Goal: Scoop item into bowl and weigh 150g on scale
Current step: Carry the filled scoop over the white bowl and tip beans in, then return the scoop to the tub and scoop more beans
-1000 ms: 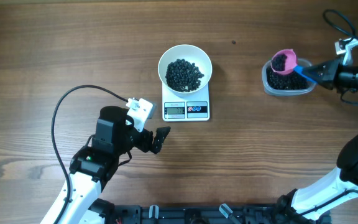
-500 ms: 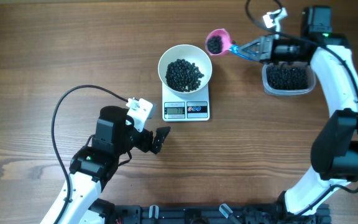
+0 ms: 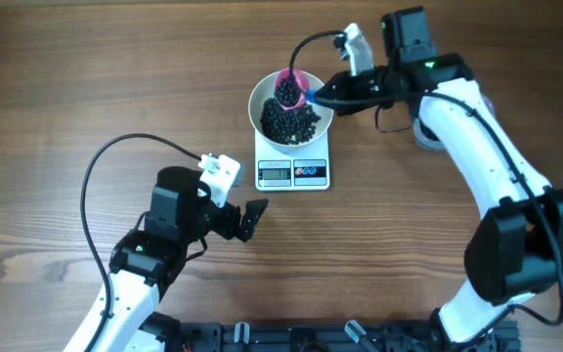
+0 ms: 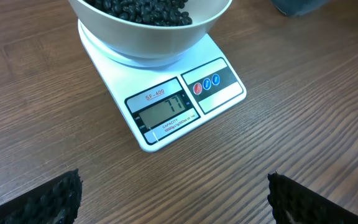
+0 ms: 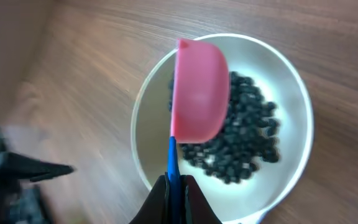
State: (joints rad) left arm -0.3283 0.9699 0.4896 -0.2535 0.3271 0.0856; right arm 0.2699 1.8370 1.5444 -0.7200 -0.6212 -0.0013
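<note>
Matt black beans [image 5: 253, 124], glossy white bowl [image 5: 288, 68] (smooth pink plastic scoop [image 5: 197, 93]), grained wood table [image 3: 66, 59]

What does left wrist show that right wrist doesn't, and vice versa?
Left wrist only: the scale front, with its lit display reading what looks like 77, its three round buttons, and the open left gripper hanging short of it.

Right wrist only: the pink scoop over the bowl, outer side to the camera, its blue handle clamped in the shut right gripper.

Both: the white bowl holding black beans, and the wooden table.
</note>
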